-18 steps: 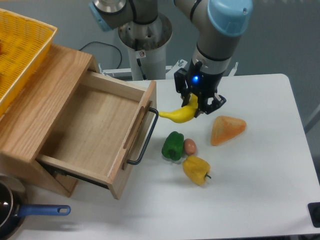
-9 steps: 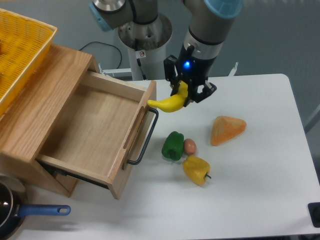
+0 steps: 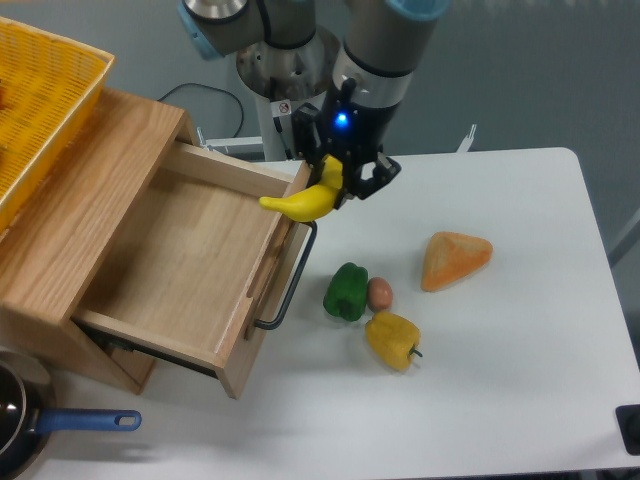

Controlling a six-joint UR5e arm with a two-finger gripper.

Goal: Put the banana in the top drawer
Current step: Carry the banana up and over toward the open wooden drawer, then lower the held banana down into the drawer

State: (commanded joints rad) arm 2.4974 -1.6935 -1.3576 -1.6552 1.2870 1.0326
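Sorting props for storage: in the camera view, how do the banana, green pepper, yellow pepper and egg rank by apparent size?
1. banana, though lifted nearer the camera
2. yellow pepper and green pepper, about alike
3. egg, clearly smallest

Robotics lab: arm bolted on pedestal [image 3: 285, 75] behind white table [image 3: 500, 380], grey floor, toy food props, oak drawer unit [image 3: 110, 150] as test fixture.
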